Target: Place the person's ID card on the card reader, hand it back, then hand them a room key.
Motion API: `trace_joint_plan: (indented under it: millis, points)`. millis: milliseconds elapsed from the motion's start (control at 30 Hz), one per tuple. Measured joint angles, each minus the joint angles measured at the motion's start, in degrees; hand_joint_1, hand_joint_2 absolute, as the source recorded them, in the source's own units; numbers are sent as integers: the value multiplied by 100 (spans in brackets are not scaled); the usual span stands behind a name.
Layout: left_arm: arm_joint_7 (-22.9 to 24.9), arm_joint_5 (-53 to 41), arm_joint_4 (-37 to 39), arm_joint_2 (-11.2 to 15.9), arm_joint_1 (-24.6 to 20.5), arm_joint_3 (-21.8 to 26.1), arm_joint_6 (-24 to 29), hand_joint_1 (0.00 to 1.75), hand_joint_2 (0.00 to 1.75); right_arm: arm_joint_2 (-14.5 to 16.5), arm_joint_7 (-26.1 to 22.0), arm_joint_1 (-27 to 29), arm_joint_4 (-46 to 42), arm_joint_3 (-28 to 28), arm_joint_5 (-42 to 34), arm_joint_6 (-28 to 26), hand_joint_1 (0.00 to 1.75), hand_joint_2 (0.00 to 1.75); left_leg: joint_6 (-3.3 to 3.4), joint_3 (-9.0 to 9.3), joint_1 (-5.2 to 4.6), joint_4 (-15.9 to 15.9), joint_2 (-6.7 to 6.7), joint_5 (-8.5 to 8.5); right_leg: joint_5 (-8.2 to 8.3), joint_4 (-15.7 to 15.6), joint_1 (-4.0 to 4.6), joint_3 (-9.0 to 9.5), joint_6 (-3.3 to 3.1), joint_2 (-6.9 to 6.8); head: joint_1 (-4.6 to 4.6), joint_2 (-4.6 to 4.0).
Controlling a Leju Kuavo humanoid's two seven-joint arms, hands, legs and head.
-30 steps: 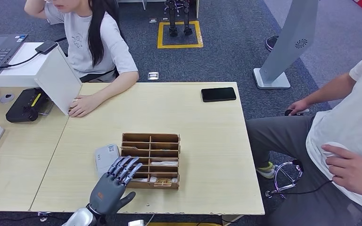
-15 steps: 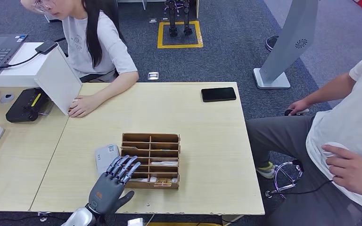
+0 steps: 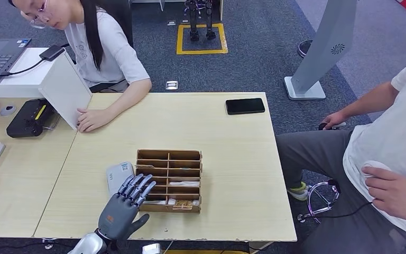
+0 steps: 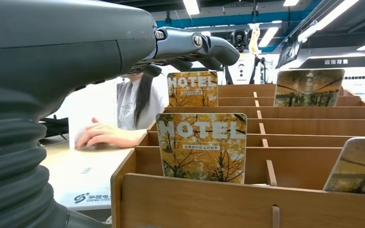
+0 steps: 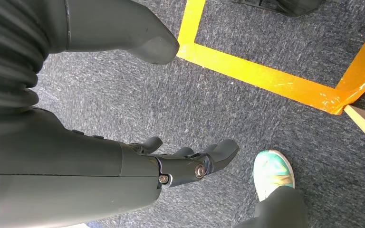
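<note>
Pale wooden desk (image 3: pixel 232 159) holds a slotted wooden card rack (image 3: pixel 170 180) of printed hotel key cards (image 4: pixel 202 147) beside a white card reader (image 3: pixel 118 177). Robot's left hand (image 3: pixel 124 209) hovers, fingers spread, empty. Right hand (image 5: pixel 190 164) hangs loosely curled, empty. Reaching carelessly might topple upright cards.

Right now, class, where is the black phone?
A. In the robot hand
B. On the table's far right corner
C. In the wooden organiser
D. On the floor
B: the phone lies flat on the table near its far right corner, apart from the organiser.
</note>
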Motion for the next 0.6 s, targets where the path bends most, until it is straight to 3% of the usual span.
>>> trace_joint_plan:
  millis: [133, 267, 600]
  points:
    - [0, 0, 10, -2, 0, 13, -1, 0, 175, 0, 1, 0, 0, 0, 2, 0, 0, 175, 0, 0, 0, 0, 0, 0, 0, 0, 0, 0, 0, 0, 0, 0]
    - [0, 27, 27, -2, 0, 22, -19, 175, 175, 0, -1, 0, 0, 0, 2, 0, 0, 175, 0, 0, 0, 0, 0, 0, 0, 0, 0, 0, 0, 0, 0, 0]
    - [-85, 244, 58, 1, -11, 28, -145, 175, 175, 0, -9, 0, 0, 0, 2, -2, 0, 175, 0, 0, 0, 0, 0, 0, 0, 0, 0, 1, 0, 0, 1, 0]
